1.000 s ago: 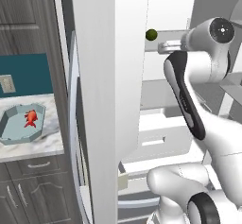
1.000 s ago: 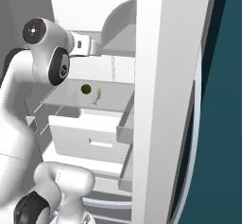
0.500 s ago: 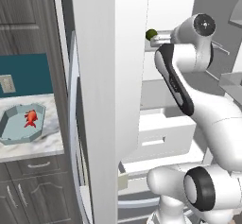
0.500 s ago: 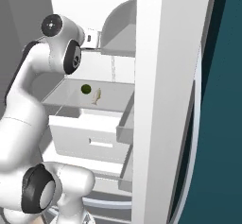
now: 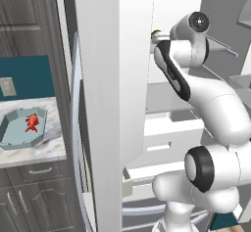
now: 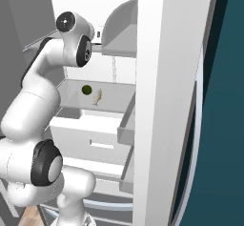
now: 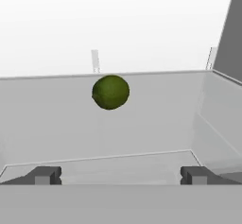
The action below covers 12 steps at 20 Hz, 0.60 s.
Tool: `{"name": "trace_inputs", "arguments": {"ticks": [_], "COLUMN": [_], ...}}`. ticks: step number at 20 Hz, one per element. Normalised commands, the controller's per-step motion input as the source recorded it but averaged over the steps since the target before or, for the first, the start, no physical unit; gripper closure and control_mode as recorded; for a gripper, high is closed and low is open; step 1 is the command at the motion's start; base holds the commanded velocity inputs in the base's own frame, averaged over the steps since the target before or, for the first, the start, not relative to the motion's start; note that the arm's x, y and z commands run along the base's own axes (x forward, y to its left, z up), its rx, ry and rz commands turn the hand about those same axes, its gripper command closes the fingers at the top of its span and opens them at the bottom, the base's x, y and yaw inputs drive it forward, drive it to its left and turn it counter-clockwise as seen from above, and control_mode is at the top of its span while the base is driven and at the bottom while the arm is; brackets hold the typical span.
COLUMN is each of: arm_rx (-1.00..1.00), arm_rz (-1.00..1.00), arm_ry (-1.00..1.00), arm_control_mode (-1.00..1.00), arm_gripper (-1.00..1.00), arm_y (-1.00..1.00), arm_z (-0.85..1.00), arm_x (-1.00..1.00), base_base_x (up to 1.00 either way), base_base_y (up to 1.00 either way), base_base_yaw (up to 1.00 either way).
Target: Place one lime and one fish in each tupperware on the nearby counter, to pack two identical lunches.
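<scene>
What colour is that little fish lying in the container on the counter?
Bright red-orange: the fish in the pale teal tupperware shows best in the left base view.

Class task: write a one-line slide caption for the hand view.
Open claw faces a green lime resting on a grey fridge shelf, not yet touching it.

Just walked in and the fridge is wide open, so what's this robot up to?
The arm is reaching into the open fridge toward a lime on a shelf, with a pale fish lying beside another lime lower down. The gripper is open and empty, short of the lime. On the counter to the left, the teal tupperware already holds a red-orange fish, but no lime shows in it.
</scene>
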Motion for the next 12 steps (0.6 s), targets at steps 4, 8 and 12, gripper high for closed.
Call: {"name": "trace_inputs", "arguments": {"ticks": [4, 8, 12], "arm_rx": [0.0, 0.0, 0.0], "arm_rz": [-0.01, 0.0, 0.0], "arm_ry": [0.04, 0.13, 0.11], "arm_control_mode": [-1.0, -1.0, -1.0], "arm_gripper": [-1.0, -1.0, -1.0], "arm_y": [-0.09, 0.0, 0.0], "arm_z": [0.0, -0.01, -0.06], "arm_x": [0.64, 0.53, 0.53], "base_base_x": [0.0, 0.0, 0.0], "base_base_y": [0.0, 0.0, 0.0], "base_base_yaw": [0.0, 0.0, 0.0]}}
